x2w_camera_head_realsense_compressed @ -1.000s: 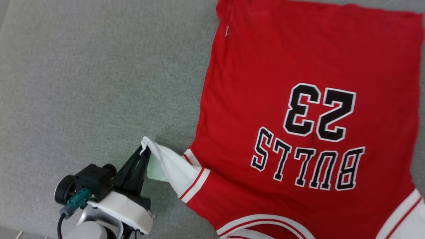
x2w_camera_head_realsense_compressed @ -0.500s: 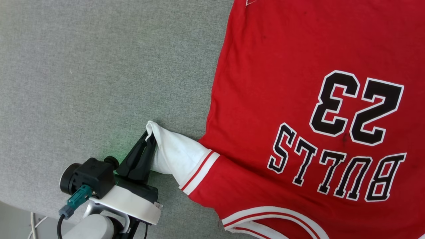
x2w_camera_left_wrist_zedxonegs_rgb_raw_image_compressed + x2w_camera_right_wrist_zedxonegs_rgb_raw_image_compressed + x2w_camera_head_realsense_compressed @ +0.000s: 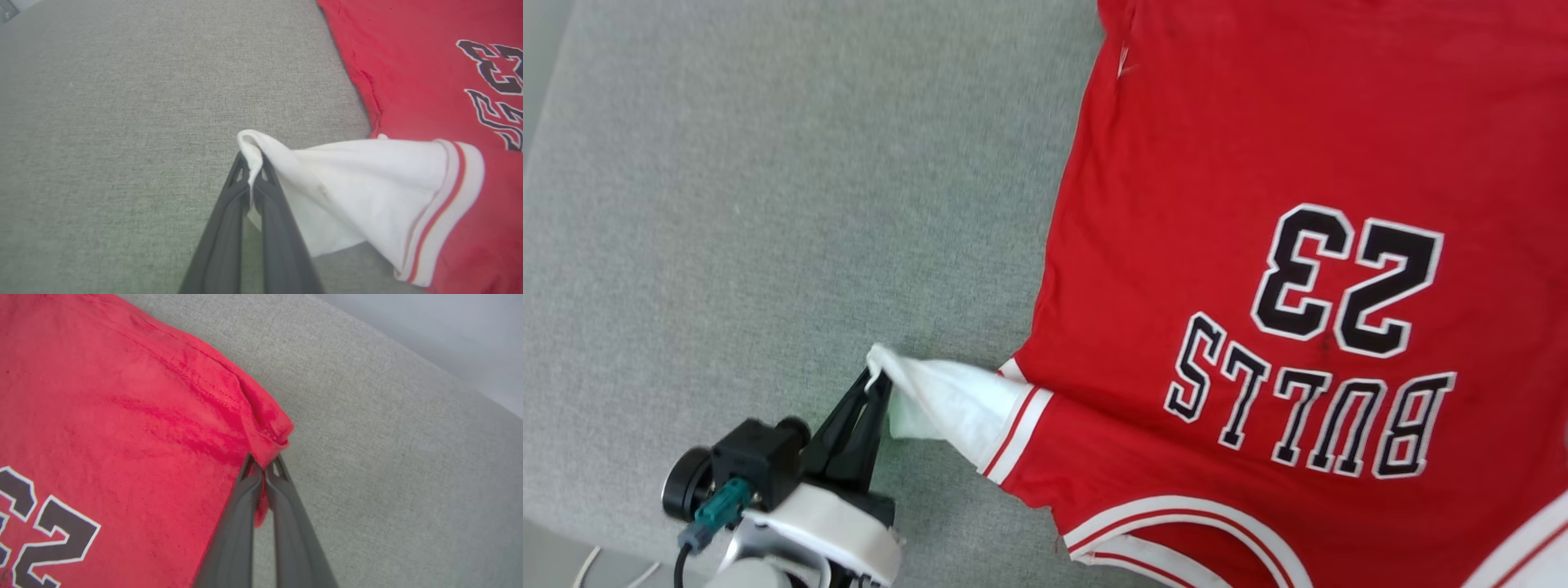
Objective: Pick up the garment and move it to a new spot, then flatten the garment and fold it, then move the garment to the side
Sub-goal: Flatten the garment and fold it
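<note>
Left gripper [image 3: 876, 382] pinches the white sleeve [image 3: 947, 402] tip while the right gripper [image 3: 263, 467] clamps a red hem corner [image 3: 269, 433], apparently tensioning the Bulls jersey [image 3: 1217, 163] flat across grey upholstery [image 3: 768, 204] ahead of folding.

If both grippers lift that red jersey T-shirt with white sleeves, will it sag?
Probably floppy: the white sleeve of the red jersey T-shirt drapes in soft folds from the shut left gripper. Likely thin and light: its hem corner crumples in the shut right gripper. Expect the middle to sag.
</note>
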Robot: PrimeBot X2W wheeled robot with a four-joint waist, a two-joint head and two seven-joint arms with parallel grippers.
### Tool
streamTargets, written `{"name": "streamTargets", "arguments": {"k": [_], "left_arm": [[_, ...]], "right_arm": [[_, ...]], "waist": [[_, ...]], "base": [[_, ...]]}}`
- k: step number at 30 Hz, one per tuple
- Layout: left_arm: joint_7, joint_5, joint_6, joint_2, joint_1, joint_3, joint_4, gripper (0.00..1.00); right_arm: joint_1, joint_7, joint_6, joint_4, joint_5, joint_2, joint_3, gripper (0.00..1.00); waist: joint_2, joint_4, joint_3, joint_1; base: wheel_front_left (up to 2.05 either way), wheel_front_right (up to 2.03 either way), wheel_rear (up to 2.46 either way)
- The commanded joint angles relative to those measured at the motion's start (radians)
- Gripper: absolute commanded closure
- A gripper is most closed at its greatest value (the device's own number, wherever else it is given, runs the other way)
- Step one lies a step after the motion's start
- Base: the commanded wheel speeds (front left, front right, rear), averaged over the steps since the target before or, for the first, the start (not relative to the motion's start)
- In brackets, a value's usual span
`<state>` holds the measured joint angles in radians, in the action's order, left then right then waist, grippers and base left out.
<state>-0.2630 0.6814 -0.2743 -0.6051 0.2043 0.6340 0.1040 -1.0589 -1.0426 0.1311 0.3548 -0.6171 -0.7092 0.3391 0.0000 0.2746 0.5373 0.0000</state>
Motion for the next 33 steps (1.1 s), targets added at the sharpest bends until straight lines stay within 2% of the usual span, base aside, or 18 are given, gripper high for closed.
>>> {"name": "streamTargets", "arguments": {"k": [1,4,5,9,13,17,25,31,32,33], "left_arm": [[-0.002,0.006,-0.008,-0.004,-0.021,-0.008,-0.004,1.00],[-0.001,0.015,-0.013,-0.014,-0.056,-0.009,-0.007,1.00],[-0.001,0.015,-0.013,-0.014,-0.056,-0.009,-0.007,1.00],[0.001,0.027,-0.026,-0.028,-0.090,-0.013,-0.006,1.00],[0.002,0.042,-0.039,-0.042,-0.126,-0.021,0.001,1.00],[0.001,0.054,-0.052,-0.057,-0.158,-0.035,0.007,1.00],[0.000,0.067,-0.053,-0.059,-0.185,-0.042,-0.001,1.00],[-0.001,0.071,-0.044,-0.051,-0.192,-0.041,-0.009,1.00],[-0.001,0.071,-0.044,-0.052,-0.193,-0.043,-0.010,1.00],[-0.001,0.072,-0.043,-0.052,-0.193,-0.044,-0.011,1.00]], "right_arm": [[0.060,0.015,-0.001,-0.032,-0.027,-0.038,0.027,1.00],[0.152,0.038,-0.001,-0.117,-0.085,-0.108,0.071,1.00],[0.152,0.038,-0.001,-0.117,-0.085,-0.108,0.071,1.00],[0.326,0.077,-0.001,-0.227,-0.158,-0.219,0.118,1.00],[0.502,0.131,-0.001,-0.311,-0.204,-0.307,0.116,1.00],[0.691,0.180,-0.001,-0.339,-0.252,-0.350,0.087,1.00],[1.062,0.288,-0.001,-0.314,-0.312,-0.325,-0.005,1.00],[1.244,0.349,-0.001,-0.290,-0.307,-0.233,-0.064,1.00],[1.247,0.361,-0.001,-0.294,-0.303,-0.219,-0.083,0.77],[1.245,0.372,-0.001,-0.302,-0.298,-0.208,-0.102,0.43]], "waist": [[0.0000,-0.035,-0.082,0.0000],[0.0000,-0.057,-0.135,0.0000],[0.0000,-0.057,-0.135,0.0000],[0.0000,-0.087,-0.195,0.0000],[0.0000,-0.118,-0.237,0.0000],[0.0000,-0.149,-0.264,0.0000],[0.0000,-0.182,-0.290,0.0000],[0.0000,-0.184,-0.288,0.0000],[0.0000,-0.185,-0.286,0.0000],[0.0000,-0.187,-0.285,0.0000]], "base": [[0.00,0.00,0.00],[0.00,0.00,0.00],[0.00,0.00,0.00],[0.00,0.00,0.00],[0.00,0.00,0.00],[0.00,0.00,0.00],[0.00,0.00,0.00],[0.00,0.00,0.00],[0.00,0.00,0.00],[0.00,0.00,0.00]]}}
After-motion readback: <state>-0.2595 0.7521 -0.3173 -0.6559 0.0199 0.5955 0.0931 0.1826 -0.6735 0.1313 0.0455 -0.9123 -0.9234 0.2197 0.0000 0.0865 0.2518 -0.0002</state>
